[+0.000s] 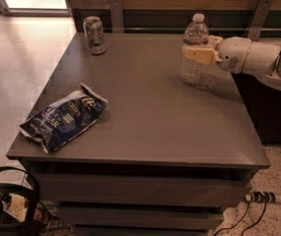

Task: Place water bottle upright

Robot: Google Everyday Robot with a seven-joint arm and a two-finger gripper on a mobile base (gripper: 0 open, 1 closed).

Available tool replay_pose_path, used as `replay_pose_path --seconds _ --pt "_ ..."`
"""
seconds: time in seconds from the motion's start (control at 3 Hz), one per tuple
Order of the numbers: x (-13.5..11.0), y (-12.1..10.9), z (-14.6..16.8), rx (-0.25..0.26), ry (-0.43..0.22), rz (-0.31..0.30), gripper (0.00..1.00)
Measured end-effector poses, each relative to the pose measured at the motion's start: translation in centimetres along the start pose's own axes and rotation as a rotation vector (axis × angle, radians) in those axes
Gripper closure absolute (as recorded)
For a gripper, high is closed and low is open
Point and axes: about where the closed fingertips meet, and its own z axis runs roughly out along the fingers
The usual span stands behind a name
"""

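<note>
The water bottle (pixel 193 73) is held upright at the table's (pixel 155 117) right rear, clasped around its upper body by the gripper (pixel 197 53). It is judged light, thin-walled and slippery, so a gentle hold on the ribbed middle is advised.

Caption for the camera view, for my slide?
Gripper clasps the upright water bottle at the table's far right; drink can and blue chip bag sit left.
</note>
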Motion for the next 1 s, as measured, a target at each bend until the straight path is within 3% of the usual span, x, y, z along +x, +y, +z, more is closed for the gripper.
replay_pose_path --seconds 0.67,1.0 --pt "1.61 0.38 0.11 0.009 -0.026 0.025 1.00" --pt "1.36 0.39 0.12 0.008 -0.026 0.025 0.79"
